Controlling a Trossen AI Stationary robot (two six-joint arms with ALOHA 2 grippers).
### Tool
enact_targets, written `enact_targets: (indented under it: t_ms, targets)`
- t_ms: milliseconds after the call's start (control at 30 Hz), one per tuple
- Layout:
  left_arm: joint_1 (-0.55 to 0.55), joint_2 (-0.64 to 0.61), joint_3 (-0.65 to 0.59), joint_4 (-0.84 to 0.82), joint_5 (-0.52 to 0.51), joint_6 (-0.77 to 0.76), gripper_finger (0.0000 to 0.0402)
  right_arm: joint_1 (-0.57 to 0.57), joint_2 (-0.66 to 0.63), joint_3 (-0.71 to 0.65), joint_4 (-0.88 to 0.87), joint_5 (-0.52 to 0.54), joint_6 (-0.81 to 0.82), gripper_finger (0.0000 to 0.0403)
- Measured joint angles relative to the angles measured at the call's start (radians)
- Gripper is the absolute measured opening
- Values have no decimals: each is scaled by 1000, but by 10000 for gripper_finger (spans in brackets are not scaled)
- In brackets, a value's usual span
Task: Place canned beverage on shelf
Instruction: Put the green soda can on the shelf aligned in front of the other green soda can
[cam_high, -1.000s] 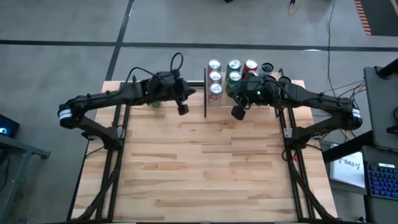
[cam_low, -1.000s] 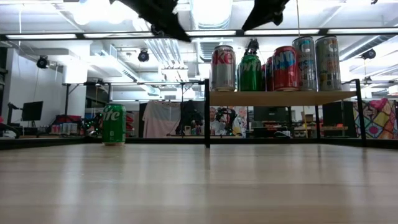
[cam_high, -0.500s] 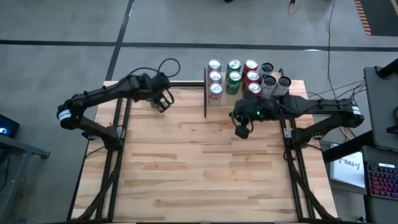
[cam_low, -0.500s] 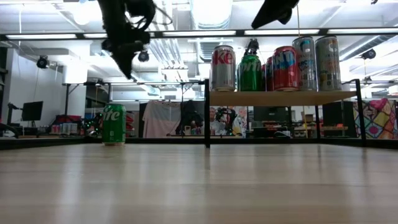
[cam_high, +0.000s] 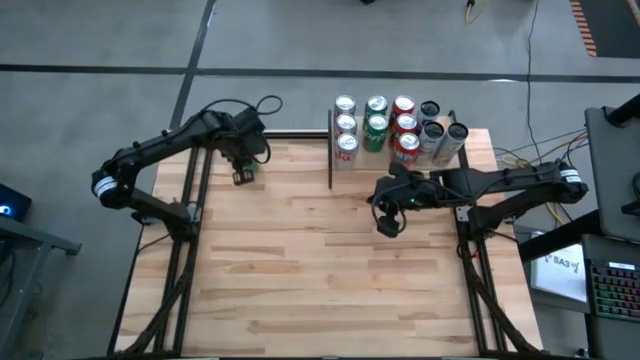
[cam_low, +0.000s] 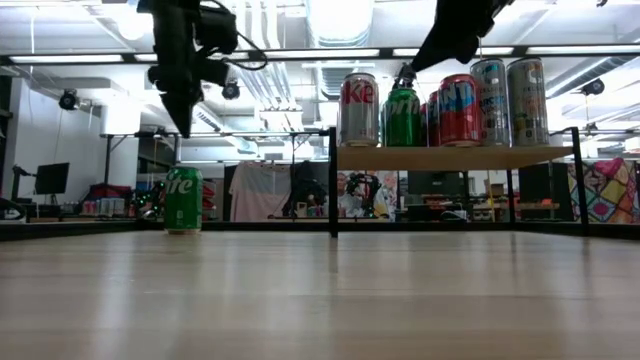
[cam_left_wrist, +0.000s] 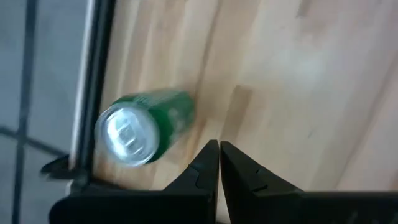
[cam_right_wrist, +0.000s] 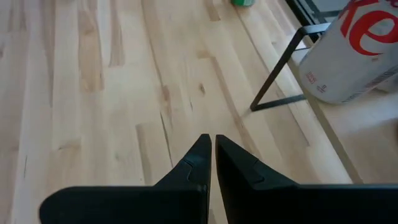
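Left gripper (cam_high: 243, 176) now swung down over green can (cam_high: 247, 166), jaws together, nothing held — can upright on table, well left of shelf (cam_high: 480, 140). Right gripper (cam_high: 386, 225) pulled back off shelf, jaws together, empty. Pickup phase starting — jaws must open first.

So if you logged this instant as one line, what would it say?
left hand: shut, empty, above green can | right hand: shut, empty, over table | green can: upright on table, off shelf | shelf: many cans
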Motion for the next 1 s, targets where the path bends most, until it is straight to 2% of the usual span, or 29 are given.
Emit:
enact_targets:
  t_ms: [233,400,733,867,1000]
  targets:
    - [100,0,-39,-1,-9,96,0,-1,-58,-68,99,1,-43,12]
    - [168,0,-74,56,-9,133,0,-1,-104,-100,131,1,-45,12]
    - [180,-1,-77,85,-8,174,5,-1,-132,-114,170,2,-90,12]
    - [180,-1,-77,85,-8,173,35,-1,-130,-114,184,1,-108,12]
    - [180,-1,-77,88,-9,150,99,-1,-127,-114,185,1,-114,12]
